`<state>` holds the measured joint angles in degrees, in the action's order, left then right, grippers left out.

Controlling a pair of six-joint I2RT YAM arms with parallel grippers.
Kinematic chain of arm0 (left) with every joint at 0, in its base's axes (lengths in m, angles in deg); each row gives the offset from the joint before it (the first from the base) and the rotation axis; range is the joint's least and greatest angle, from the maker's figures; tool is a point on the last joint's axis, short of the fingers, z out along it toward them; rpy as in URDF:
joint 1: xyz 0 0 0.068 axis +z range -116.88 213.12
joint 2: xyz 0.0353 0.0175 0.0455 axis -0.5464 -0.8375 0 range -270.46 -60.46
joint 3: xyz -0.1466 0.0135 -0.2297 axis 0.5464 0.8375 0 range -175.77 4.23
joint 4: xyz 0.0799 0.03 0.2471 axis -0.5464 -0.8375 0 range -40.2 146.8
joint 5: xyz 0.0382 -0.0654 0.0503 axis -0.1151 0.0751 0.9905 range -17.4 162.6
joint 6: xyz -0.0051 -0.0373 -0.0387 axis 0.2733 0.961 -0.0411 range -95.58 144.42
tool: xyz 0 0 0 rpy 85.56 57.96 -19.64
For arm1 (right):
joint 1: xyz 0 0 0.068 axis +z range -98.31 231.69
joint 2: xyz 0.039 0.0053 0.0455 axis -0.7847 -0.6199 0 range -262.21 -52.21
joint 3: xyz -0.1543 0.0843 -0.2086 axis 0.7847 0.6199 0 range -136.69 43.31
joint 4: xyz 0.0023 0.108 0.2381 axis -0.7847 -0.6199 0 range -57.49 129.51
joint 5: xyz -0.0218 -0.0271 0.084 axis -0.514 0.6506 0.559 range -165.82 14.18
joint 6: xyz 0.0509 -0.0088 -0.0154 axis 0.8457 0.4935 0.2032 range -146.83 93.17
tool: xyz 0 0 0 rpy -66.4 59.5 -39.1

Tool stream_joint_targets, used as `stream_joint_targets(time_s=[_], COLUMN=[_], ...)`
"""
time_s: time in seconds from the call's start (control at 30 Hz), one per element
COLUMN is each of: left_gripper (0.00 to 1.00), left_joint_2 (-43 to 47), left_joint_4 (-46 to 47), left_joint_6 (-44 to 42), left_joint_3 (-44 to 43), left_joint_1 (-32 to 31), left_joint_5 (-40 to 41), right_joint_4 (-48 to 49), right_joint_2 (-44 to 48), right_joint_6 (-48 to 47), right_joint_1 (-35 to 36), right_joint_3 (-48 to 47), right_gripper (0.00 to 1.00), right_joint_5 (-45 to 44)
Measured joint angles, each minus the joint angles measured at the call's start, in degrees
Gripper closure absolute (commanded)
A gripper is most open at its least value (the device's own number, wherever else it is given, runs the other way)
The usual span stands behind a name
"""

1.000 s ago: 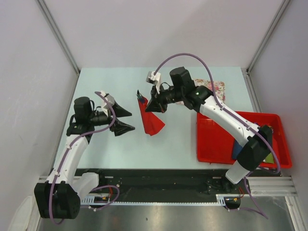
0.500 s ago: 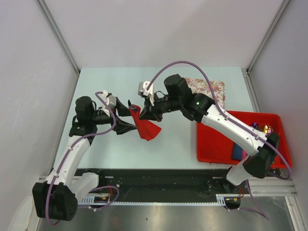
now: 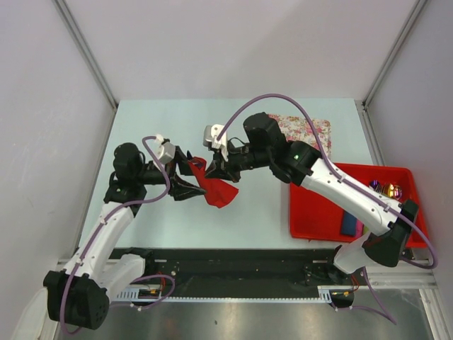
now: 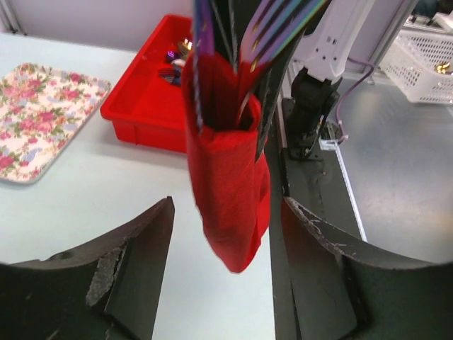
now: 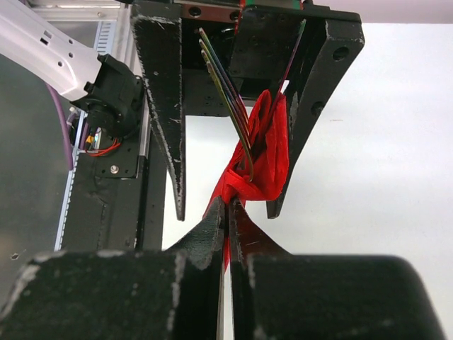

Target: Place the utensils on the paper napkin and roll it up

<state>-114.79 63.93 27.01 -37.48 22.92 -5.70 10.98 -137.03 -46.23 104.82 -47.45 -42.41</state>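
The pale blue-green table (image 3: pixel 156 120) carries a flat mat with a pink flower pattern (image 3: pixel 316 130) at its far side and a red plastic tray (image 3: pixel 311 212) at its right side. In the tray lie some small things in blue and pink near the front (image 3: pixel 352 225) and some shiny purple pieces at the back (image 3: pixel 386 188); what they are exactly I cannot tell.

Both arms reach to the middle-left of the table and meet there. Between them is the red paper napkin (image 3: pixel 216 190), rolled into a soft tube and held up in the air above the table, not lying on it.

The right gripper (image 3: pixel 222 173) has its two fingers pressed together on the gathered middle of the red paper napkin, so it pinches the paper and carries the roll.

The left gripper (image 3: pixel 196 177) faces the roll from the other side. Its fingers stand apart, one on each side of the tube, and in the left wrist view a gap shows on both sides; it does not hold the roll.

The slim metal utensils with a dark purple-blue sheen (image 4: pixel 272 28) sit inside the roll, and their ends stick out from its open end. One has the long tines of a fork (image 5: pixel 228 95).
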Motion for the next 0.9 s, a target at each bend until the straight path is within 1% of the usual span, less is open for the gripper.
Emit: stream_joint_targets(time_s=[0.17, 0.37, 0.47, 0.5, 0.57, 0.6, 0.7, 0.77, 0.8, 0.83, 0.87, 0.9], left_gripper=[0.36, 0.47, 0.57, 0.65, 0.71, 0.76, 0.86, 0.89, 0.95, 0.98, 1.0, 1.0], left_joint_2=[0.3, 0.5, 0.5, 0.5, 0.4, 0.4, 0.4, 0.3, 0.2, -0.1, -0.4, -0.7], left_joint_4=[2.7, 6.5, 8.1, 8.6, 9.3, 9.5, 9.5, 9.1, 8.5, 7.8, 7.0, 6.3], left_joint_6=[3.3, 7.5, 9.2, 9.7, 10.7, 10.9, 11.1, 10.8, 10.5, 10.1, 9.6, 9.1], left_joint_3=[0.0, 0.0, 0.0, 0.0, 0.0, 0.0, 0.0, -0.1, -0.4, -0.9, -1.3, -1.8], left_joint_1=[-1.2, -2.6, -2.9, -2.9, -2.9, -2.9, -2.9, -2.9, -2.9, -2.9, -3.0, -3.0], left_joint_5=[0.3, 1.7, 2.1, 2.1, 2.1, 2.2, 2.0, 1.9, 1.6, 1.4, 1.3, 1.3], right_joint_4=[-0.1, -0.1, -0.1, 0.0, 0.0, 0.0, 0.0, 0.0, 0.1, 0.1, 0.2, 0.2], right_joint_2=[0.0, 0.1, 0.1, 0.1, 0.2, 0.2, 0.5, 0.6, 0.7, 0.7, 0.8, 0.8], right_joint_6=[-0.2, -0.2, -0.2, -0.1, -0.1, 0.0, 0.3, 0.4, 0.5, 0.5, 0.6, 0.7], right_joint_1=[0.2, 0.3, 0.4, 0.4, 0.5, 0.5, 0.5, 0.5, 0.5, 0.5, 0.5, 0.5], right_joint_3=[0.0, 0.6, 0.8, 0.9, 0.9, 0.9, 0.9, 1.0, 1.0, 1.1, 1.1, 1.1], right_gripper=[1.0, 1.0, 1.0, 1.0, 1.0, 1.0, 1.0, 1.0, 1.0, 1.0, 0.96, 0.81], right_joint_5=[-0.2, -0.2, -0.2, -0.3, -0.5, -0.5, -1.0, -1.6, -1.6, -1.7, -1.8, -2.0])
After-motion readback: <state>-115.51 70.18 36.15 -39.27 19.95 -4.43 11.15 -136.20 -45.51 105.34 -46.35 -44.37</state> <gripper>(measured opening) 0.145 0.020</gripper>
